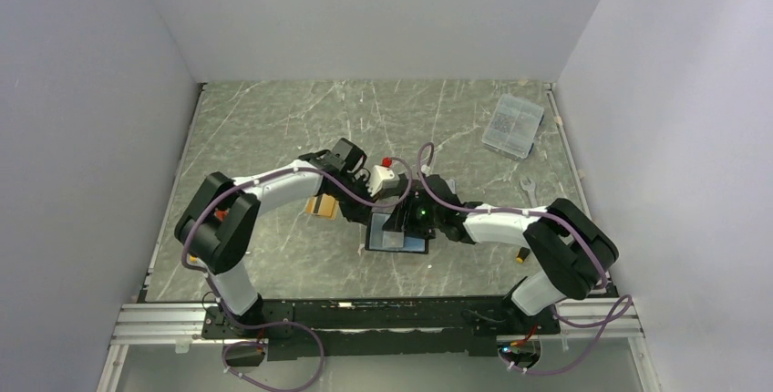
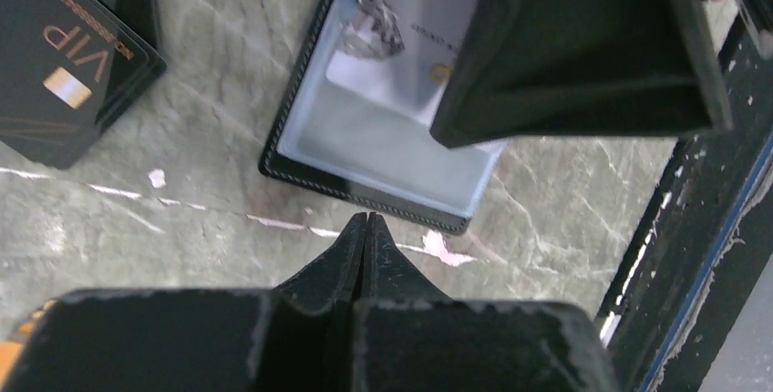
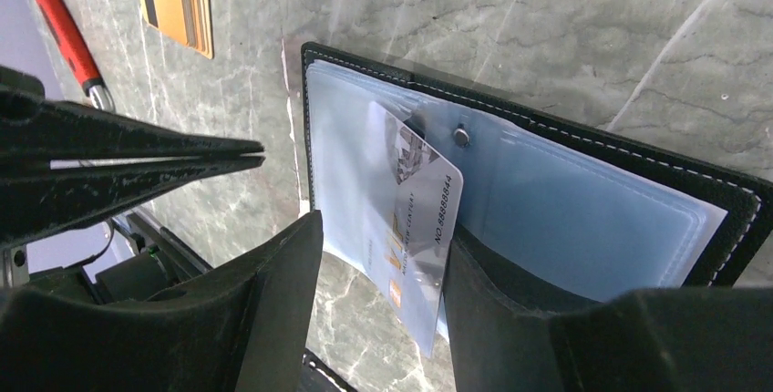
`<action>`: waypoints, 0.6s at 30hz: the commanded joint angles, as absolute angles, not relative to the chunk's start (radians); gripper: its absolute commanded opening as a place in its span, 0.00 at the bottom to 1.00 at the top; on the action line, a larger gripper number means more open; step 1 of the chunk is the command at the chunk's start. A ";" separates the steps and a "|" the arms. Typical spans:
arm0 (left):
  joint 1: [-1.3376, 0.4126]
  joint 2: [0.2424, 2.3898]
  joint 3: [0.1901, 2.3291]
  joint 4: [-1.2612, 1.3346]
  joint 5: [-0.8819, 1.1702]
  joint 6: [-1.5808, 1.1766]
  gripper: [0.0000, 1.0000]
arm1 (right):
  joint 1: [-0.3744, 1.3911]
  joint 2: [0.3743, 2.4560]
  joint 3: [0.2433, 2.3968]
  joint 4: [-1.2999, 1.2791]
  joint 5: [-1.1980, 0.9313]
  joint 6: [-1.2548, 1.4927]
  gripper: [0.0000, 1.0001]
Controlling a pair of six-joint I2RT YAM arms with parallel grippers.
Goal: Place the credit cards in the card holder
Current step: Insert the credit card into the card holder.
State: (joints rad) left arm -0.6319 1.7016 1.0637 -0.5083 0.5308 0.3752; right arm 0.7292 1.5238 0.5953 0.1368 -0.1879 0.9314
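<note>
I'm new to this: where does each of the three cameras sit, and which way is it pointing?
Top external: above and behind the arms, facing down at the table; both arms show.
Left wrist: on the left arm, facing down at the card holder; the shut left hand shows.
Right wrist: on the right arm, facing the card holder too; the open right hand shows.
Shared: both wrist views show the silver card.

Soft, even light; left fingers [image 2: 351, 260] blur close up; mild glare.

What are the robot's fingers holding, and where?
Nothing. The right fingers stand open around the silver card, partly tucked in the card holder. The left fingers are shut, empty.
</note>
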 commanded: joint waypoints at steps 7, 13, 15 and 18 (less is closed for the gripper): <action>-0.686 1.802 1.140 -0.478 0.502 0.365 0.01 | 0.740 1.583 0.512 0.172 -0.193 0.925 0.53; -0.726 1.879 1.191 -0.533 0.374 0.382 0.00 | 0.734 1.550 0.497 0.171 -0.193 0.922 0.54; -0.738 1.878 1.192 -0.533 0.324 0.384 0.00 | 0.730 1.547 0.489 0.183 -0.204 0.926 0.55; -0.753 1.887 1.196 -0.558 0.277 0.383 0.00 | 0.725 1.533 0.479 0.186 -0.211 0.925 0.55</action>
